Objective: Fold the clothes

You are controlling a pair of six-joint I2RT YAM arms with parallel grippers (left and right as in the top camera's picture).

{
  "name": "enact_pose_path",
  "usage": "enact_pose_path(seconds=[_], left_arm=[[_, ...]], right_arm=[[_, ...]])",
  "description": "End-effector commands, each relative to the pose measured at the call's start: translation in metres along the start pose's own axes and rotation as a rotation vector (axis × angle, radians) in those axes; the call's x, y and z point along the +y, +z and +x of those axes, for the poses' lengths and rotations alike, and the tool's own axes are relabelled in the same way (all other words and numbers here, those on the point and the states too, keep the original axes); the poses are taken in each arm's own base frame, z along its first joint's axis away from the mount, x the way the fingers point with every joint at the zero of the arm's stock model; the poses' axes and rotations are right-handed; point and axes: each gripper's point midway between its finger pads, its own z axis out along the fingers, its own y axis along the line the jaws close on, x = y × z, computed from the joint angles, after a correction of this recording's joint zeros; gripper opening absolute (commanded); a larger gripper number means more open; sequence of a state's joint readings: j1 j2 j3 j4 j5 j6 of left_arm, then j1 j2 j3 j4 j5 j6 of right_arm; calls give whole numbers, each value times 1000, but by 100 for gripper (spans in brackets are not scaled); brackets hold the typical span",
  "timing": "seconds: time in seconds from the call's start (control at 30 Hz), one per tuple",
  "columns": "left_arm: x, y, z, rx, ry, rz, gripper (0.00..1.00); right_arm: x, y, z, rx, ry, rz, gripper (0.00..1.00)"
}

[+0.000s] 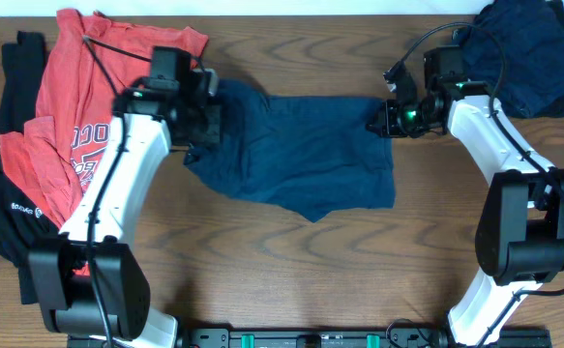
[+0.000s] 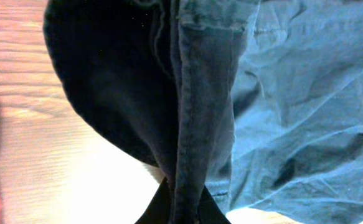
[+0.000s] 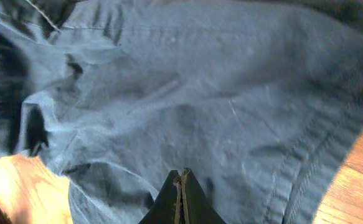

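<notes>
Status: fold on the navy shorts (image 1: 301, 155) only just set up, nothing folded yet as far as I can judge

Shorts lie mid-table, spread mostly flat but rumpled, lower hem ragged toward 5 o'clock. No crease or doubled layer visible from overhead

My left claw (image 1: 207, 124) is at the shorts' 9 o'clock edge, pinched closed on them. Left wrist view shows a ridge of seam running straight down into my closed tips (image 2: 176, 208), cloth draping off both sides, so that end looks lifted a little

My right claw (image 1: 382, 121) is at the 3 o'clock edge, also pinched closed. Right wrist view has the tips (image 3: 181, 198) pressed together with blue cloth all around them, and overhead the corner of the shorts is drawn out toward it. I read that as tips shut on nothing, above the shorts

Queue, none of it folded: red T-shirt (image 1: 78, 87) in a heap at 10 o'clock, partly under my left arm. Black garment (image 1: 1, 222) bunched at the 9 o'clock table edge, touching the shirt. Another dark blue garment (image 1: 533, 58) crumpled in the 1 o'clock corner, behind my right arm

No stack of finished pieces anywhere on the table (image 1: 291, 280)

My estimate: early. First piece held only at the left end, first fold pending, then three more garments
</notes>
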State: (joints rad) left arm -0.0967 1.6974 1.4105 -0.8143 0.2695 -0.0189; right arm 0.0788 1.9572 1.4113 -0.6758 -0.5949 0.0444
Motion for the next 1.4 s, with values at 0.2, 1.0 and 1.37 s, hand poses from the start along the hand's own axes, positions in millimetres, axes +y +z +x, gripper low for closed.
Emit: enact_pose_path(seconds=[0.2,1.0,1.37], left_arm=[[8,-37,-18,-55,49,-70,6],[15,-70,-37,-108,-3,-107,6],[16,-70,-37,-105,-3,-108,6]], right_arm=[[6,17,2,17,-3,-17,1],[3,89,13,65,-22,-90,1],[3,78,7,47,13,-163,1]])
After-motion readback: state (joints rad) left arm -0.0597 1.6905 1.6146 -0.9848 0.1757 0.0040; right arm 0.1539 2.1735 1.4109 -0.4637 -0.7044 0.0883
